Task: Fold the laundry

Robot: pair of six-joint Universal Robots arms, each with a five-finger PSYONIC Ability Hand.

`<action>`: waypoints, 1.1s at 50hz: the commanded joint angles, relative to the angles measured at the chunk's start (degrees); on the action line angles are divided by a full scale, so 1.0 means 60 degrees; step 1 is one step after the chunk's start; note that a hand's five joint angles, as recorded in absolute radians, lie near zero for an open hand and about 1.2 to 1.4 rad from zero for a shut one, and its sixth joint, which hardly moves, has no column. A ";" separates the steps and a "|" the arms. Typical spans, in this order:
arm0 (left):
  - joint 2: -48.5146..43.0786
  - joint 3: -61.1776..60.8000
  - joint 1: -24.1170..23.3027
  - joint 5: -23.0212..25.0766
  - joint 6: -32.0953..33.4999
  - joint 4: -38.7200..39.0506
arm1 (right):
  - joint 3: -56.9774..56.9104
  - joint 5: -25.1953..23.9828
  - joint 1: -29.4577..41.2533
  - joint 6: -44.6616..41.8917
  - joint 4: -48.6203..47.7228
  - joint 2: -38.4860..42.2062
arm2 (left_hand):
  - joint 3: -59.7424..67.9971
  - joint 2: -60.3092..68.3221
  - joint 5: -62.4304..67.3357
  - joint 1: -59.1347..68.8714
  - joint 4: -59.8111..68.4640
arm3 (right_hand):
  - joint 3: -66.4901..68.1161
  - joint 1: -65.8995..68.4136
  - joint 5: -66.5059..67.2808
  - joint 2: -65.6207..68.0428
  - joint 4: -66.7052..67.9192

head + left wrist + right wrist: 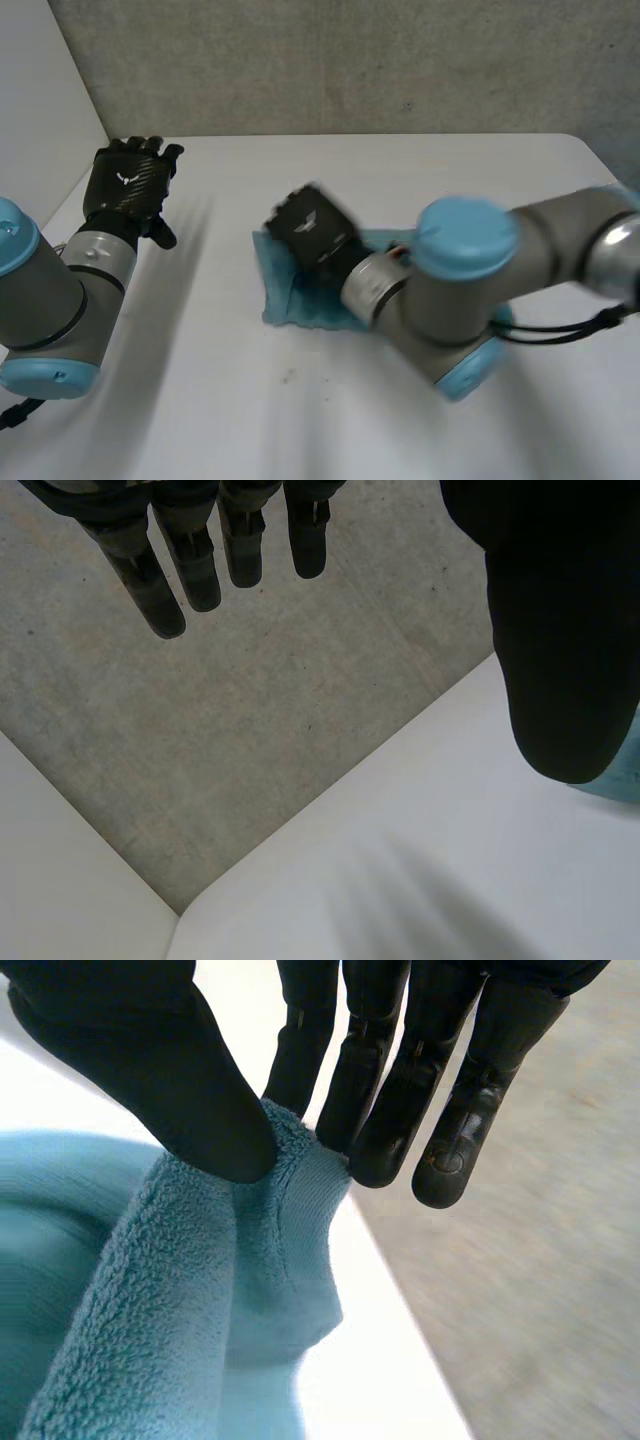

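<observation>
Right hand [150,1070]: thumb and fingers [380,1110] pinch the blue towel [170,1320] edge
Left hand [130,185]: fingers [190,570] straight, holding nothing, over worktop [200,380]

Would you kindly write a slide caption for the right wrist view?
Right hand pinches the edge of the blue towel between thumb and fingers over the table.

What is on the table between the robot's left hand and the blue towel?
Nothing: in the head view, just bare white table lies between the left hand and the blue towel.
</observation>
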 commanded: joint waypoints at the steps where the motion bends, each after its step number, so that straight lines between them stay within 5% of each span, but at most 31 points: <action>1: -0.0004 -0.0044 -0.0037 0.0018 0.0011 0.0000 | -0.0300 0.0065 0.0818 0.0009 0.0166 0.1322 | -0.0282 -0.0170 -0.0323 -0.0135 -0.0184 | 0.1994 0.4211 0.2317 0.2045 0.1948; 3: -0.0004 -0.0044 -0.0066 0.0018 -0.0004 0.0000 | -0.0344 0.0197 0.0804 0.0024 0.0283 0.1468 | -0.0282 -0.0170 -0.0323 -0.0135 -0.0184 | 0.1275 0.3492 0.1598 0.1326 0.1229; 5: -0.0018 -0.0044 -0.0110 0.0033 -0.0004 0.0029 | -0.0518 0.0823 0.0716 0.0009 0.0443 0.1396 | -0.0282 -0.0170 -0.0323 -0.0135 -0.0184 | -0.8460 -0.6243 -0.8138 -0.8410 -0.8507; 7: -0.0018 -0.0030 -0.0125 0.0033 -0.0004 0.0044 | -0.0563 0.1306 0.0658 0.0023 0.0473 0.1192 | -0.0310 -0.0197 -0.0350 -0.0163 -0.0212 | -0.9672 -0.7455 -0.9350 -0.9622 -0.9719; 10: -0.0018 0.0087 -0.0300 0.0048 -0.0004 0.0102 | -0.0520 0.1923 0.0468 0.0213 0.0517 0.0345 | -0.0310 -0.0198 -0.0351 -0.0163 -0.0212 | -0.9672 -0.7455 -0.9350 -0.9622 -0.9719; 22: -0.0795 0.1465 -0.1941 0.0092 -0.0004 0.0103 | 0.1488 0.1984 -0.1804 0.2895 0.0986 -0.2662 | -0.0226 -0.0114 -0.0267 -0.0079 -0.0128 | -0.9672 -0.7455 -0.9350 -0.9622 -0.9719; 34: -0.2858 0.2840 -0.3406 0.0223 -0.0282 -0.0219 | 0.4605 0.0170 -0.4629 0.3217 0.1529 -0.3410 | -0.0170 -0.0058 -0.0211 -0.0024 -0.0072 | -0.9672 -0.7455 -0.9350 -0.9622 -0.9719; 40: -0.3622 0.3281 -0.3406 0.0150 -0.0238 -0.0542 | 0.5443 -0.0096 -0.4997 0.3100 0.0737 -0.3307 | -0.0058 0.0055 -0.0098 0.0089 0.0040 | -0.8313 -0.6096 -0.7991 -0.8263 -0.8359; 51: -0.3404 0.2565 -0.3055 -0.1021 -0.0209 -0.1054 | 0.5970 0.0007 -0.5582 0.1755 -0.0406 -0.2736 | -0.0114 -0.0001 -0.0154 0.0033 -0.0016 | -0.0981 0.1236 -0.0659 -0.0931 -0.1028; 55: -0.3080 0.2226 -0.3055 -0.1080 -0.0209 -0.1055 | 0.6029 0.0007 -0.5861 0.1313 -0.0406 -0.2662 | -0.0114 -0.0001 -0.0154 0.0033 -0.0016 | -0.0183 0.2035 0.0140 -0.0132 -0.0229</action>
